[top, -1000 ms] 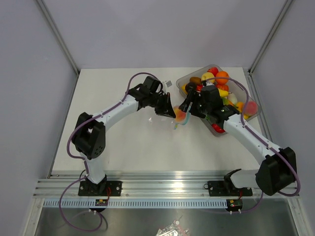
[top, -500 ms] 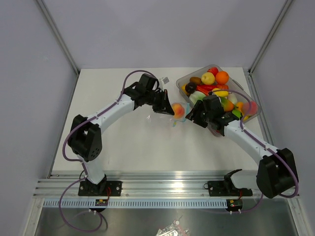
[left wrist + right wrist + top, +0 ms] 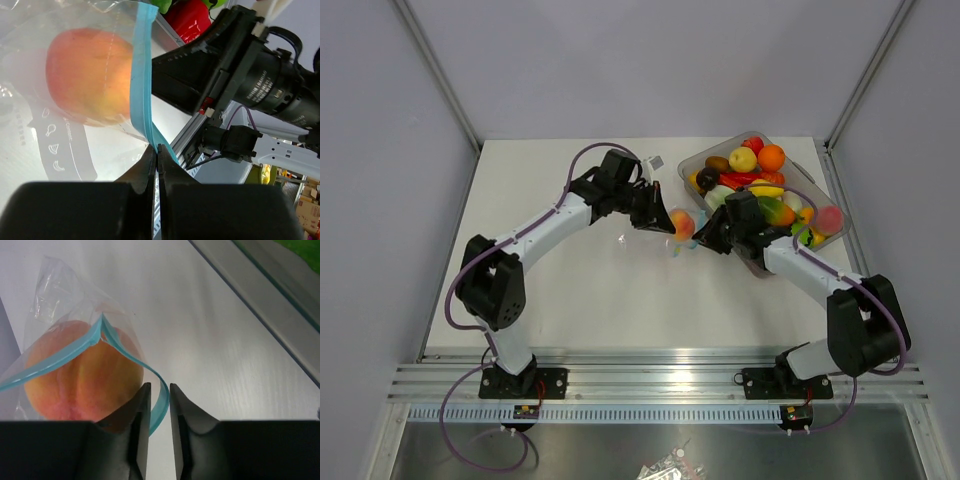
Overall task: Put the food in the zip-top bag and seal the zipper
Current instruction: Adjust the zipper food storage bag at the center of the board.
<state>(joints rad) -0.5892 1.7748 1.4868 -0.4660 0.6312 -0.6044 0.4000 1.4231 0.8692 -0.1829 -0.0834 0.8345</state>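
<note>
The zip-top bag (image 3: 677, 238) hangs between my two grippers with the pink-yellow peach (image 3: 682, 224) inside it. My left gripper (image 3: 665, 222) is shut on the light blue zipper (image 3: 140, 75); in the left wrist view the gripper (image 3: 157, 150) pinches the strip below the peach (image 3: 90, 75). My right gripper (image 3: 705, 238) is at the bag's other side. In the right wrist view the gripper (image 3: 159, 390) is narrowly open, with a loop of the zipper (image 3: 60, 362) between its fingers and the peach (image 3: 80, 385) just behind. The bag's mouth gapes there. The orange (image 3: 771, 157) lies in the tray.
A rigid clear tray (image 3: 686, 164) with several toy fruits stands at the back right, close behind my right gripper. Its edge (image 3: 260, 295) and green lettuce (image 3: 300, 247) show in the right wrist view. The metal rail runs along the table's near edge.
My left gripper lifted the bagged peach slightly up. My right gripper pulled back from the bag, then came in again low at the zipper.
</note>
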